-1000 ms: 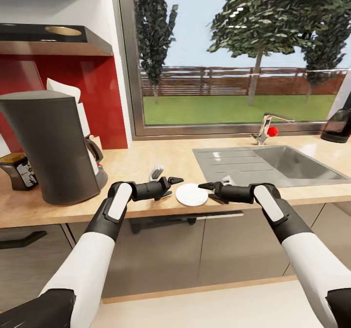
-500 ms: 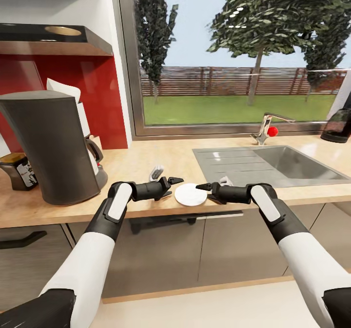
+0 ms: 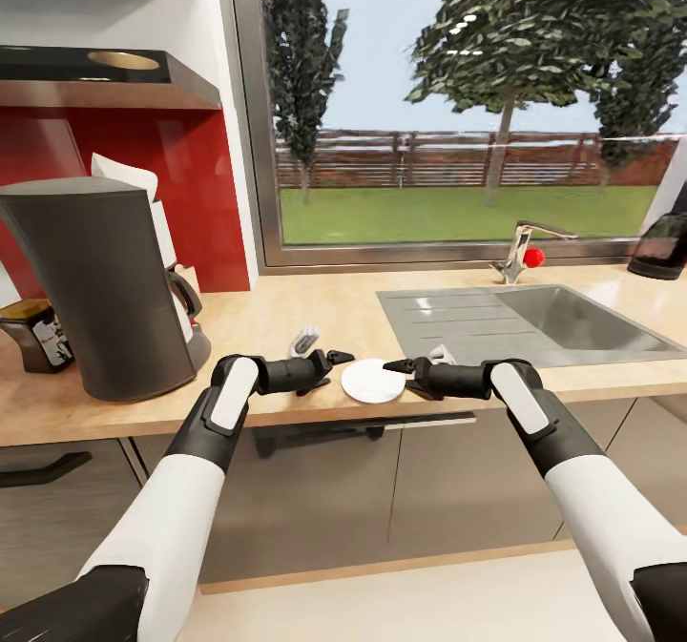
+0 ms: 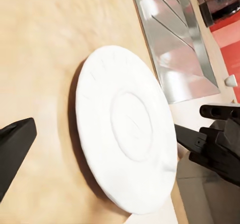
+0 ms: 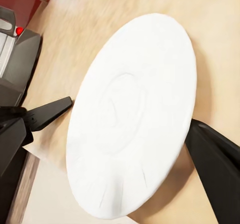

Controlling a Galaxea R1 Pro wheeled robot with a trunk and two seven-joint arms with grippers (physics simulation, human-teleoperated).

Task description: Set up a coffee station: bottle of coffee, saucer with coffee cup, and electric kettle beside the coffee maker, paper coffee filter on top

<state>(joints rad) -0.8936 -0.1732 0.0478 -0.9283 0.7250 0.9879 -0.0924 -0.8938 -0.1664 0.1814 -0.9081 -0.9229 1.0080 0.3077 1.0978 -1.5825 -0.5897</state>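
The saucer (image 3: 373,381) is a small white plate held up off the counter by my right gripper, near the counter's (image 3: 286,313) front edge. Coffee maker (image 3: 105,284), a tall dark-grey tower, stands at the left with the white filter (image 3: 129,176) poking up behind its top. Brown coffee jar (image 3: 38,335) sits just left of it. Dark kettle (image 3: 661,246) is way off right.
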